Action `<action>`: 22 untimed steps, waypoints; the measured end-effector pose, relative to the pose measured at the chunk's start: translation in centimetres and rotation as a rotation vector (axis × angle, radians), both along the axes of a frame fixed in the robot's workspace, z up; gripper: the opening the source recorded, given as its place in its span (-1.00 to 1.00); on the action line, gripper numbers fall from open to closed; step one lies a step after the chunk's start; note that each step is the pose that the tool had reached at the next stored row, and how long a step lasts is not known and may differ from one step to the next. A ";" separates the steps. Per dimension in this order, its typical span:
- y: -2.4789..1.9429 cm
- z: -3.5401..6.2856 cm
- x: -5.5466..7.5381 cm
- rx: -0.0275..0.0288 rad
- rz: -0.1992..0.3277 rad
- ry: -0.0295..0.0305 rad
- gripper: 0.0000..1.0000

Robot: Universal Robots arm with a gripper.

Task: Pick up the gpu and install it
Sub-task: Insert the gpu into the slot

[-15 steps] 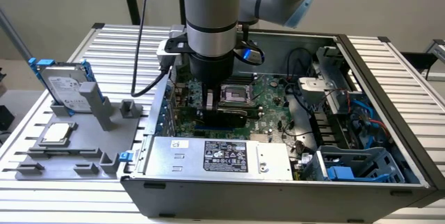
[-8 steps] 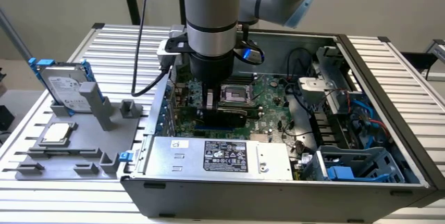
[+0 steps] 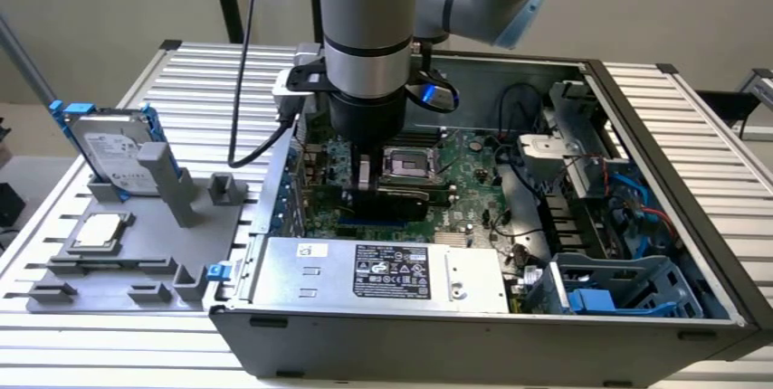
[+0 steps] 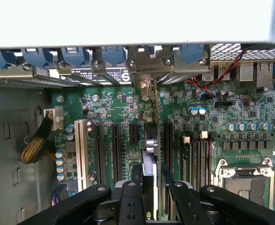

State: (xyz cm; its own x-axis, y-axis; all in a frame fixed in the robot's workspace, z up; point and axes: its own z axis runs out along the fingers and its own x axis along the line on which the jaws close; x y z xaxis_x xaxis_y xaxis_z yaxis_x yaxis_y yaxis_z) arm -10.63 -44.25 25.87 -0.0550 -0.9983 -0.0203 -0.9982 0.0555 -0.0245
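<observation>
- While the arm reaches down into the open computer case (image 3: 628, 190), the pincer (image 4: 150, 187) is clamped on the gpu (image 4: 150, 161), held edge-on over a motherboard (image 4: 118, 112) slot: the install step.
- Seating it likely calls for keeping the card's edge square to the slot.
- The case sits on a slatted metal tabletop (image 3: 205, 63) before a pale wall.

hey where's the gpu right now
The gpu stands on edge between the gripper's fingers, down among the motherboard's long slots inside the computer case.
</observation>
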 end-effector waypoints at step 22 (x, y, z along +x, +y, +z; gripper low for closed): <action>-0.01 -0.40 0.0 -0.0358 0.000 0.0002 -0.47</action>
